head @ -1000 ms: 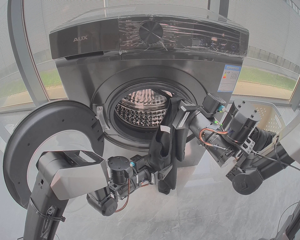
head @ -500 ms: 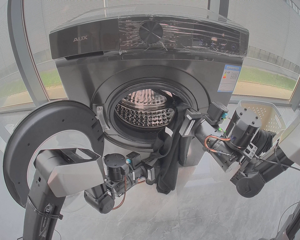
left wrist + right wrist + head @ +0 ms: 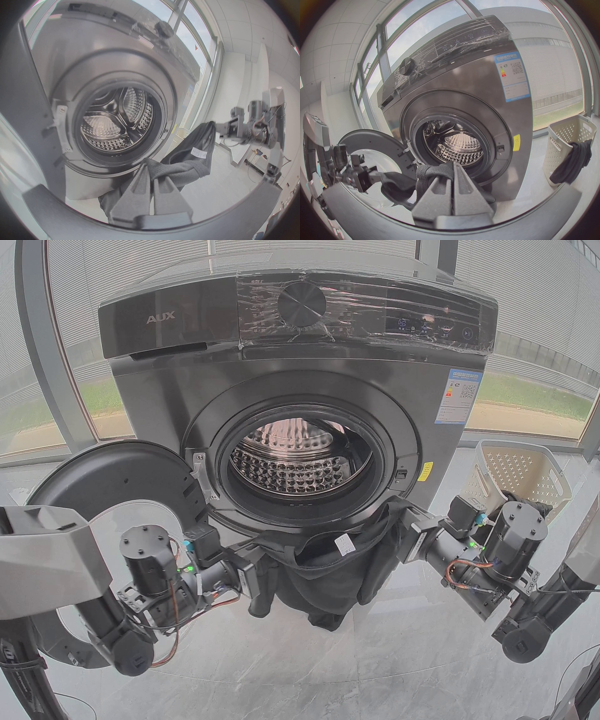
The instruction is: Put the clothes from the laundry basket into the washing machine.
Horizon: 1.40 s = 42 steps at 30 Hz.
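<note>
A black garment (image 3: 325,571) with a white tag is stretched wide between my two grippers, sagging just below the washing machine's open drum (image 3: 294,459). My left gripper (image 3: 253,566) is shut on its left end, low in front of the machine. My right gripper (image 3: 403,526) is shut on its right end, by the lower right of the door ring. In the left wrist view the closed fingers (image 3: 140,187) pinch the black cloth (image 3: 184,162); in the right wrist view the fingers (image 3: 462,187) pinch a bunched fold (image 3: 434,173). The cream laundry basket (image 3: 528,468) stands at right.
The machine's round door (image 3: 106,480) hangs open to the left, close behind my left arm. Another dark piece of clothing (image 3: 575,159) drapes over the basket's rim (image 3: 570,123). Pale tiled floor (image 3: 350,665) lies open in front of the machine.
Both grippers spread apart, left going up and left, right going down and right. The garment went from hanging upright at the drum's mouth to stretched wide below the opening.
</note>
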### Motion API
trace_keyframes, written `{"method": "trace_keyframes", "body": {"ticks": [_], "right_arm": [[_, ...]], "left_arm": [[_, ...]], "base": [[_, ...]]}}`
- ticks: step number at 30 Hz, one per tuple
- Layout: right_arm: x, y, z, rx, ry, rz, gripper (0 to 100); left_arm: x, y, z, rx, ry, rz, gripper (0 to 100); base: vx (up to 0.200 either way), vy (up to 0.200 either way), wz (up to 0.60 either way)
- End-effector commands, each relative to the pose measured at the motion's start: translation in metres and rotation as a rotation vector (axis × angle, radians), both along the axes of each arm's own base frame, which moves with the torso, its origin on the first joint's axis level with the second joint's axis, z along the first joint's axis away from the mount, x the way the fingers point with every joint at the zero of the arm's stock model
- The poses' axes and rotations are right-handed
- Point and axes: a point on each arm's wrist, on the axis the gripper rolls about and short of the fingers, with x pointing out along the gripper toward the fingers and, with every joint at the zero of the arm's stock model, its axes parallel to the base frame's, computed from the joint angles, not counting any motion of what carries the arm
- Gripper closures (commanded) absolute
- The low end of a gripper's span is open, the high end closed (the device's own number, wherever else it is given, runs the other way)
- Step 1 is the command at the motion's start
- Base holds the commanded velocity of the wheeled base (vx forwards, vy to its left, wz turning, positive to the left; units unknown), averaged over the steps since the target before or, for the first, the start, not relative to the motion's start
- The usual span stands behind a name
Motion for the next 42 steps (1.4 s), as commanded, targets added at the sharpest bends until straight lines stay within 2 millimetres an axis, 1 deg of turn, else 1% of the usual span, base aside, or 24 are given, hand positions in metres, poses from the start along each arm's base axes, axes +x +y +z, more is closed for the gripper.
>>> {"method": "trace_keyframes", "body": {"ticks": [1, 5, 8, 10, 14, 18, 20, 21, 27, 32, 38, 40, 42], "right_arm": [[-0.014, -0.012, -0.010, -0.002, 0.054, 0.006, 100], [-0.017, -0.015, -0.018, -0.025, 0.083, -0.001, 100], [-0.015, -0.020, -0.025, -0.044, 0.109, -0.015, 100], [-0.013, -0.022, -0.026, -0.047, 0.113, -0.023, 100], [-0.022, -0.026, -0.028, -0.062, 0.126, -0.019, 100], [-0.022, -0.026, -0.024, -0.069, 0.106, -0.004, 100], [-0.022, -0.026, -0.023, -0.067, 0.102, -0.002, 100], [-0.023, -0.027, -0.018, -0.059, 0.087, -0.002, 100], [-0.025, -0.028, -0.009, -0.041, 0.055, 0.002, 100], [-0.024, -0.029, -0.007, -0.045, 0.045, -0.003, 100], [-0.020, -0.027, -0.002, -0.030, 0.022, -0.005, 100], [-0.020, -0.026, 0.001, -0.022, 0.011, -0.005, 100], [-0.020, -0.026, 0.002, -0.020, 0.008, -0.005, 100]], "left_arm": [[-0.025, 0.029, 0.037, -0.057, -0.062, 0.007, 100], [-0.017, 0.032, 0.046, -0.078, -0.101, 0.023, 100], [-0.011, 0.035, 0.054, -0.098, -0.137, 0.045, 100], [-0.011, 0.036, 0.059, -0.104, -0.155, 0.050, 100], [-0.017, 0.038, 0.072, -0.123, -0.193, 0.048, 100], [-0.026, 0.039, 0.083, -0.139, -0.230, 0.040, 100], [-0.028, 0.039, 0.085, -0.142, -0.234, 0.036, 100], [-0.029, 0.040, 0.086, -0.144, -0.238, 0.038, 100], [-0.028, 0.040, 0.087, -0.144, -0.242, 0.041, 100], [-0.027, 0.040, 0.087, -0.143, -0.244, 0.044, 100], [-0.028, 0.044, 0.087, -0.135, -0.246, 0.054, 100], [-0.029, 0.051, 0.087, -0.130, -0.249, 0.068, 100], [-0.031, 0.054, 0.085, -0.125, -0.239, 0.069, 100]], "base": [[0.000, 0.000, 0.00], [0.000, 0.000, 0.00], [0.000, 0.000, 0.00], [0.000, 0.000, 0.00], [0.000, 0.000, 0.00], [0.000, 0.000, 0.00], [0.000, 0.000, 0.00], [0.000, 0.000, 0.00], [0.000, 0.000, 0.00], [0.000, 0.000, 0.00], [0.000, 0.000, 0.00], [0.000, 0.000, 0.00], [0.000, 0.000, 0.00]]}}
